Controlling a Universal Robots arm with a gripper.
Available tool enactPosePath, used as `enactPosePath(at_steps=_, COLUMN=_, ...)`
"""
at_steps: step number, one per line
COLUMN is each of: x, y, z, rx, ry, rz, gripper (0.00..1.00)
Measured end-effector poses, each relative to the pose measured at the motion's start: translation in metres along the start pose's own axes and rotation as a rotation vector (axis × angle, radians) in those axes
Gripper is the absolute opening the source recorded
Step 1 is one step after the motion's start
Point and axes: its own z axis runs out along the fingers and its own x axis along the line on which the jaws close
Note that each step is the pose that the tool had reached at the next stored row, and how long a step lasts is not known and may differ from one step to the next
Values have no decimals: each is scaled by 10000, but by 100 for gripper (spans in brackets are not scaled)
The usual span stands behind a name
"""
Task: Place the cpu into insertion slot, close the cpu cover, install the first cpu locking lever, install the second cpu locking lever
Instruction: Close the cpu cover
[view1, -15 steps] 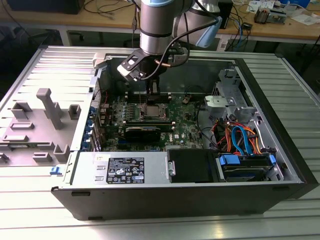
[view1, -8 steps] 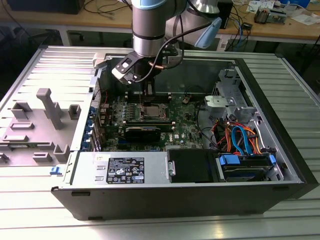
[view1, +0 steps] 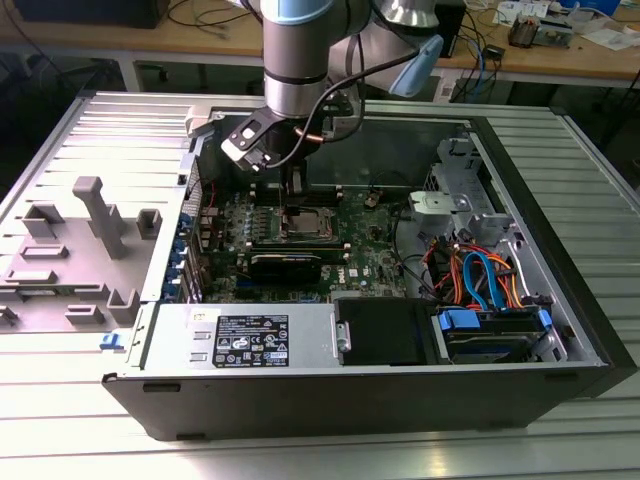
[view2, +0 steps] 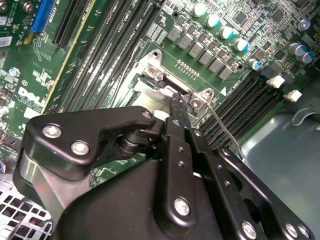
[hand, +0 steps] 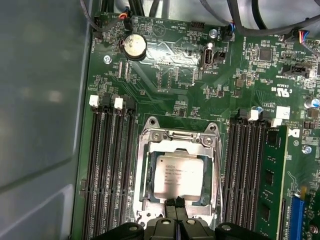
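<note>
Open computer case (view1: 400, 405) in the exterior view, with the arm (view1: 295, 60) reaching down from the upper centre of the frame onto the motherboard (hand: 170, 80). The cpu (hand: 177, 176) lies flat in the insertion slot (hand: 148, 176). Its dull metal top shows through the cut-out of the cpu cover (hand: 176, 138), which lies folded down around it as a silvery frame, so the seating and covering steps read as done. The gripper (hand: 174, 204) hangs just over one edge of that frame, between the two banks of long memory slots (hand: 107, 165). Its two fingers are pressed together with nothing visible between them (a closed tip suits pushing or hooking a thin part better than pinching one). In the second wrist view a thin wire locking lever (view2: 226, 132) runs out from a corner of the socket, just beside the tip. That closeness suggests the lever work is the step in hand, though whether either lever is latched cannot be told.
</note>
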Motion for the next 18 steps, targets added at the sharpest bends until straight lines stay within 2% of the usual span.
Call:
enactPosePath(at_steps=11, x=10, y=-13, z=134, rx=1, ry=0, rz=1, gripper=11)
enactPosePath(at_steps=13, x=10, y=-14, z=135, rx=2, ry=-2, rz=1, gripper=11)
enactPosePath(at_steps=17, x=7, y=-14, z=80, rx=0, ry=0, rz=1, gripper=11)
enactPosePath(at_steps=18, x=5, y=7, z=79, rx=1, ry=0, rz=2, gripper=11)
